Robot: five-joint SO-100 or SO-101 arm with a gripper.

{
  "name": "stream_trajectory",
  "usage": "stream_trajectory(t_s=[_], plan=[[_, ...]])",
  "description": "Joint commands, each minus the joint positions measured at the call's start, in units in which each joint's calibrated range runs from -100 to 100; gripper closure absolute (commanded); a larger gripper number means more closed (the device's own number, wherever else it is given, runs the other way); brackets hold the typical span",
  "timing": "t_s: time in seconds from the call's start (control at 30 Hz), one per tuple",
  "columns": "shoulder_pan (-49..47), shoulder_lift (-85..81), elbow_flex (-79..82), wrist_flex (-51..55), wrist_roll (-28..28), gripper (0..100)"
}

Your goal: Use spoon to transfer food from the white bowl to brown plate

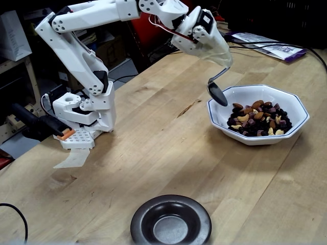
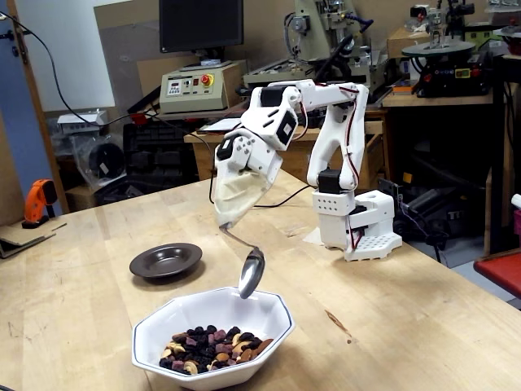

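Observation:
My white gripper (image 1: 220,57) is shut on the thin handle of the silver spoon (image 1: 217,93). The spoon hangs tip down, looks empty, and hovers just above the left rim of the white bowl (image 1: 301,109) in this fixed view. The food (image 1: 258,120), tan nuts and dark pieces, fills the bowl's bottom. The brown plate (image 1: 143,220) lies empty at the front edge, well apart from the bowl. In the other fixed view the gripper (image 2: 232,213) holds the spoon (image 2: 251,273) over the far rim of the white bowl (image 2: 151,330) with the food (image 2: 212,350); the brown plate (image 2: 146,265) lies behind to the left.
The arm's base (image 1: 84,109) stands at the table's left with an orange-tipped clamp (image 1: 65,135). Papers (image 1: 271,49) lie at the back right. A black cable (image 1: 13,210) loops at the front left. An orange tool (image 2: 37,199) sits on the far left.

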State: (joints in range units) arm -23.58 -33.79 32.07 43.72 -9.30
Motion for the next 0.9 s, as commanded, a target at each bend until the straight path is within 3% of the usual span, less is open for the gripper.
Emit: stream_trajectory(t_s=[0.0,0.63,0.87], plan=[[0.2,1.3,-4.2,-1.0,0.1,96],[0.3,7.3,-4.4,-1.3,0.1,96],[0.4,8.1,-4.4,-9.7,0.1,95]])
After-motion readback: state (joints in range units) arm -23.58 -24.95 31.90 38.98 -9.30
